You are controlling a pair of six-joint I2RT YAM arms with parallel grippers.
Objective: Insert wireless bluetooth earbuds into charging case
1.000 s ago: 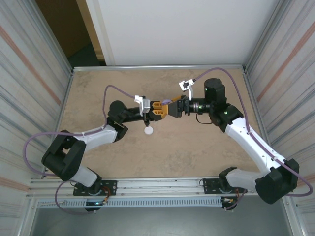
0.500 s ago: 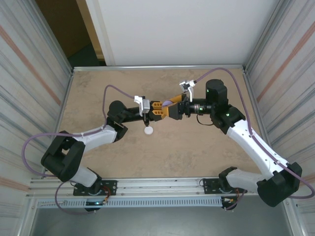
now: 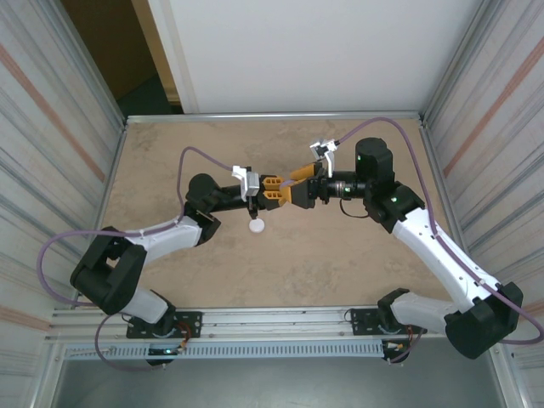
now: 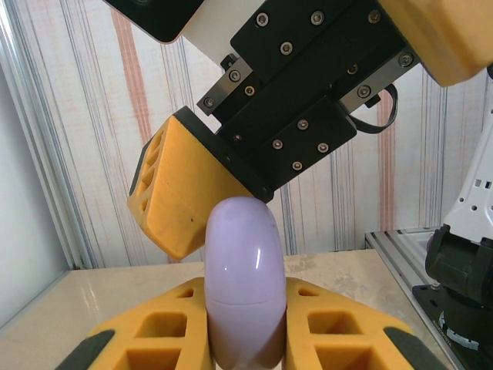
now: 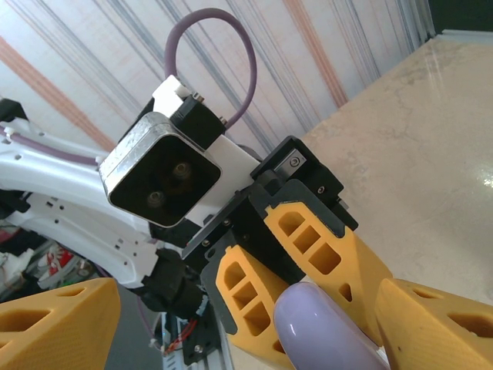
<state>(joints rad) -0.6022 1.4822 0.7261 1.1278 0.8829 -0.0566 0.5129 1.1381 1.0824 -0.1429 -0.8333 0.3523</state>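
- Gripping the lavender charging case: the left claw is clamped on its lower end, one orange finger on each side, and the case stands up out of the jaws.
- The case is smooth and pill-shaped, with a thin seam across it between the left claw's fingertips. The lid looks closed.
- The right claw is spread wide and meets the left claw nose to nose. The case's free end sits between its two fingers.
- Left wrist view: one right-claw finger sits just behind the top of the case. I can't tell if it touches.
- Right wrist view: the case lies nearer that claw's right-hand finger than the other one, with a dark gap between them.
- Top view: both claws meet over the middle of the table, and the case is held off the surface.
- A small white round piece lies on the table just to the arm-base side of the left claw, apart from it. It's too small to tell if it's a case or a bud.
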